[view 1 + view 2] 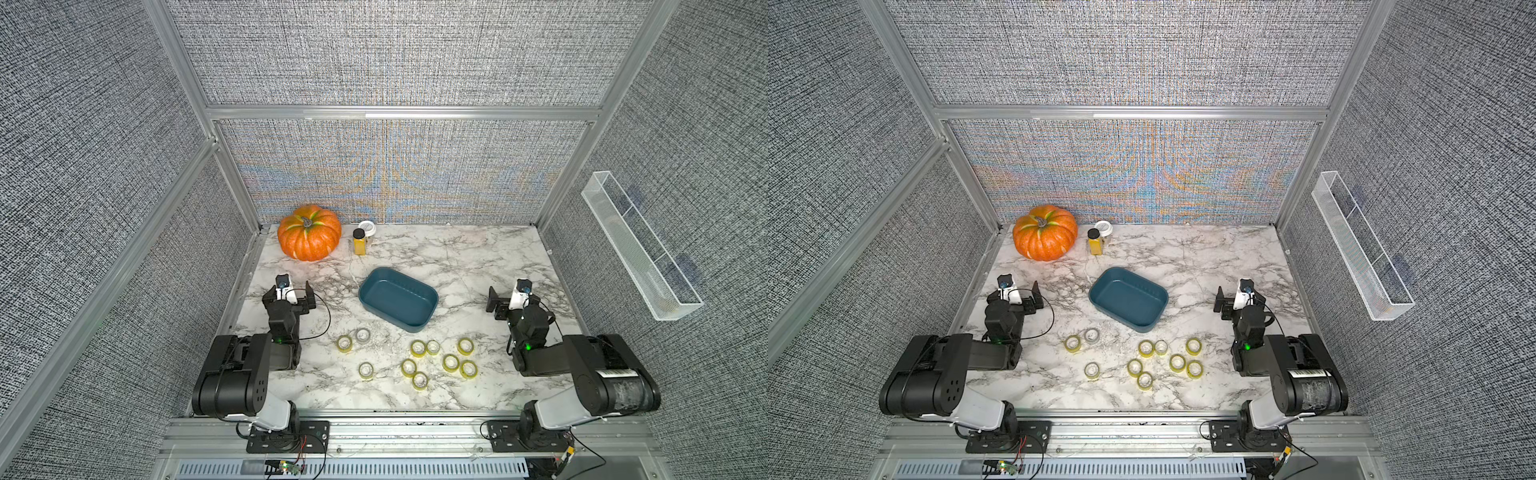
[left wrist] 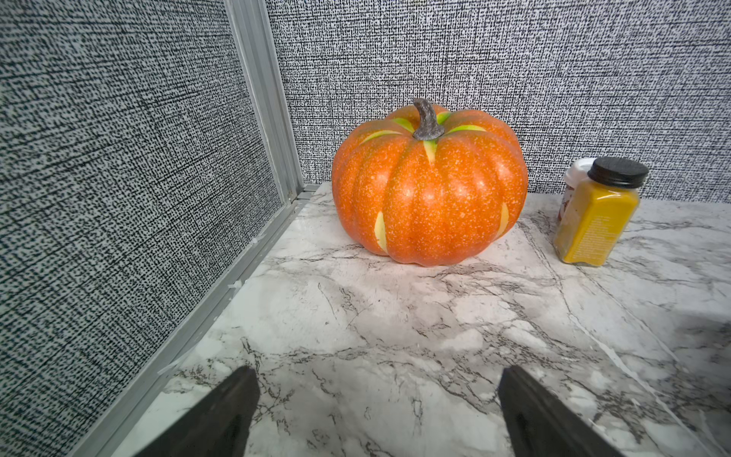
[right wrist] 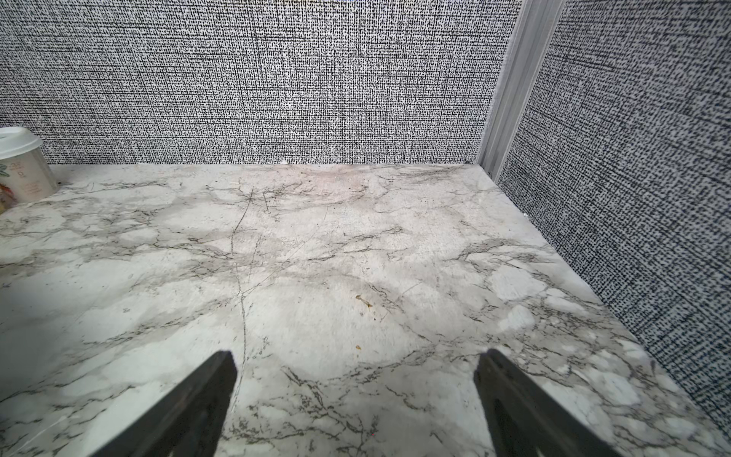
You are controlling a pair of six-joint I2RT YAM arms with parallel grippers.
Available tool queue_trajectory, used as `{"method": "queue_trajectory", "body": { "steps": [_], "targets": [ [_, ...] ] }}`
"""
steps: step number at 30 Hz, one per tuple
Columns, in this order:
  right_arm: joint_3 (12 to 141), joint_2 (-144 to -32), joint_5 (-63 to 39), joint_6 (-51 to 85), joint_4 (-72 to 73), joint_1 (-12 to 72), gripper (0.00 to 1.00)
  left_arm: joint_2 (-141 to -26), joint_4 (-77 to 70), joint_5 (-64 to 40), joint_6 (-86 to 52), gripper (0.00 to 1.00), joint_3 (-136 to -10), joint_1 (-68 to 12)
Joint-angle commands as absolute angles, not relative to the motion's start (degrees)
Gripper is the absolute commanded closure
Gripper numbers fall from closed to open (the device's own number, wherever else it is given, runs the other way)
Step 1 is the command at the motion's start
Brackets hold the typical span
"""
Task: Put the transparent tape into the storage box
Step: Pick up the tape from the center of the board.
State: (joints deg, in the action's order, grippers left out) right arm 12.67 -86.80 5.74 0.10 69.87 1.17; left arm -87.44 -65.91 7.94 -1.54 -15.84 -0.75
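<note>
No roll is picked up yet: the tape rolls [image 1: 417,352] lie on the counter [image 1: 478,257] near the empty storage box [image 1: 397,297]. Both pairs of jaws stand wide open, holding nothing. Next, one arm must reach down over a roll.

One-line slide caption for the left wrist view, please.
Left gripper open over the marble table, facing an orange pumpkin and a yellow spice jar by the back wall.

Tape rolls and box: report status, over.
Left gripper and right gripper open, holding nothing. Ten tape rolls on the table, box empty. Pumpkin stands well behind it.
</note>
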Motion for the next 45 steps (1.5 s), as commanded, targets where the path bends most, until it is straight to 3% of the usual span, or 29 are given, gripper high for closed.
{"method": "queue_trajectory", "body": {
  "steps": [1, 3, 6, 12, 15, 19, 23, 25, 30, 36, 45],
  "targets": [
    [12.98, -86.09, 5.6, -0.38, 70.37, 1.46, 0.01, -87.1, -67.13, 7.65, -1.58, 0.08, -15.9, -0.65],
    [18.11, -83.47, 7.33, -0.54, 58.44, 2.16, 0.01, -86.02, -66.39, 8.08, -1.71, 0.18, -16.35, -0.78],
    [30.49, -82.2, 12.7, 4.17, 36.33, 2.31, 0.01, -78.92, -50.33, 9.8, -2.81, 0.17, -21.67, -0.79],
    [34.22, -78.09, 16.55, 10.19, 24.43, 2.72, 0.01, -67.42, -25.58, 12.67, -14.87, 0.15, -29.79, -0.97],
    [36.38, -75.86, 13.12, 12.24, 16.88, 2.72, 0.01, -61.14, -19.28, 12.8, -22.67, 0.01, -29.36, -1.04],
    [37.45, -71.99, 5.29, 15.78, 7.84, 2.94, 0.02, -55.42, -11.69, 7.28, -27.09, 0.01, -29.95, -1.21],
    [36.2, -68.8, -5.88, 17.94, 2.63, 4.99, 0.15, -54.74, -3.42, 1.22, -29.23, 0.0, -32.16, -2.13],
    [37.33, -68.55, -5.11, 18.07, -2.77, 8.45, 0.18, -55.37, 0.98, -0.2, -30.65, 0.0, -33.33, -3.07],
    [39.28, -68.32, -2.83, 18.81, -12.08, 17.65, 0.22, -54.36, 4.1, -1.85, -34.66, 0.01, -31.5, -8.34],
    [38.36, -67.05, -1.29, 23.75, -20.11, 22.27, 0.29, -54.76, 6.47, -1.07, -36.99, 0.01, -31.1, -14.46],
    [33.51, -61.09, 1.64, 34.25, -28.34, 30.03, 0.37, -51.62, 7.39, -1.32, -38.61, 0.0, -31.76, -15.38]
  ]
}}
